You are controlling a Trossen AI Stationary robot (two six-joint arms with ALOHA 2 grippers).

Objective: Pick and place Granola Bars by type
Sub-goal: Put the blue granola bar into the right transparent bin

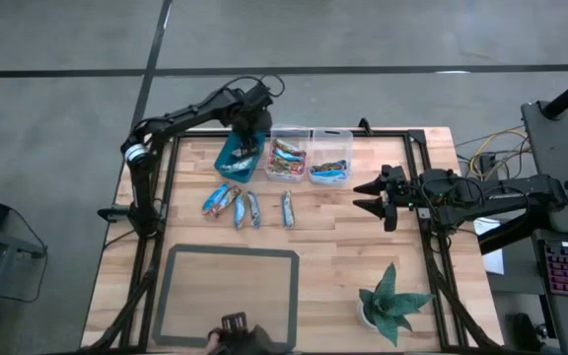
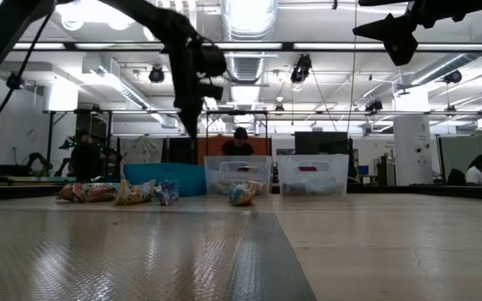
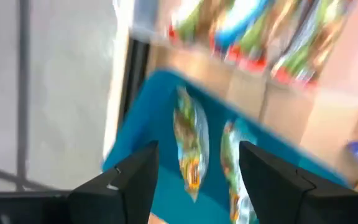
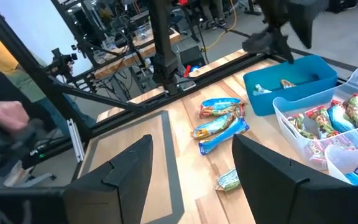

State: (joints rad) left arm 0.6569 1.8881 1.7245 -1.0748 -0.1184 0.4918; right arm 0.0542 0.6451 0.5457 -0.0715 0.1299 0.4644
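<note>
High view, left to right: left gripper (image 1: 248,136) hangs over the teal bin (image 1: 227,165), jaws spread, a bar (image 3: 190,146) lying inside, seemingly just dropped. Five bars (image 1: 233,205) wait on the table for fetching. Right gripper (image 1: 373,195) idles, jaws apart.

Your surface's extras

You've a teal bin (image 1: 233,163) and two clear bins (image 1: 288,158) upper centre, a plant (image 1: 392,301) lower right, a grey mat (image 1: 227,296) lower centre.
</note>
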